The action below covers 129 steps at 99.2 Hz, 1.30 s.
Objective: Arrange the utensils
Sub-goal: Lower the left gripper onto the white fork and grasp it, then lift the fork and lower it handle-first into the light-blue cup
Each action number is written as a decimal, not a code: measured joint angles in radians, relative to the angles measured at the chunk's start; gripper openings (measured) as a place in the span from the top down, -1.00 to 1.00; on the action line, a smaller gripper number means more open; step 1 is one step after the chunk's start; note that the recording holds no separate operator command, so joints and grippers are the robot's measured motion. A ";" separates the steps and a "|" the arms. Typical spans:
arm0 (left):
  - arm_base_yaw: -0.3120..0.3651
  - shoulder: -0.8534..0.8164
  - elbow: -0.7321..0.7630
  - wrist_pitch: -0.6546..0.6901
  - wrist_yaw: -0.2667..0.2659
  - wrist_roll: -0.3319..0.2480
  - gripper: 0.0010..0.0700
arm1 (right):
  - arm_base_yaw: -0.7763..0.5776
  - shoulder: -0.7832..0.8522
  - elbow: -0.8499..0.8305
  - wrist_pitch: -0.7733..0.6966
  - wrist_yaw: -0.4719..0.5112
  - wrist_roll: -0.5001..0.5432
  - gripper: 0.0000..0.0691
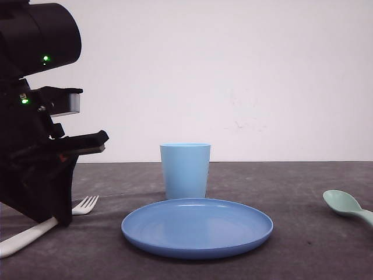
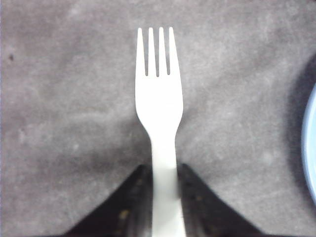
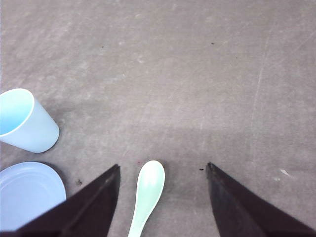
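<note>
The white fork (image 2: 159, 103) lies with its tines pointing away, and my left gripper (image 2: 164, 171) is shut on its handle, both fingers pressed against the sides. In the front view the fork's tines (image 1: 86, 204) stick out from behind my black left arm (image 1: 35, 163), low over the table at the left. The mint-green spoon (image 3: 148, 190) rests on the table between the wide-apart fingers of my right gripper (image 3: 163, 166), which is open and touches nothing. From the front, the spoon's bowl (image 1: 342, 203) shows at the far right.
A round blue plate (image 1: 197, 227) sits at the table's middle front, with a light blue cup (image 1: 185, 170) upright just behind it. The plate's rim (image 2: 311, 143) lies close beside the fork. Plate (image 3: 24, 192) and cup (image 3: 24, 121) stand to one side of the spoon.
</note>
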 joint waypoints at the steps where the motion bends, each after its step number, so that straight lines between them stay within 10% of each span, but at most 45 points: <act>1: -0.001 0.000 0.000 0.000 0.000 0.000 0.78 | 0.000 0.000 0.000 0.000 0.000 0.000 0.00; 38: -0.034 -0.092 0.046 0.065 -0.086 -0.002 0.89 | 0.000 0.000 0.000 -0.001 0.000 0.000 0.00; 68: -0.051 -0.272 0.054 0.479 -0.113 -0.002 0.89 | 0.000 0.000 0.000 0.000 0.000 0.000 0.00; 129: -0.110 0.111 0.055 1.020 -0.115 0.091 0.89 | 0.000 0.000 0.000 0.039 0.008 0.000 0.00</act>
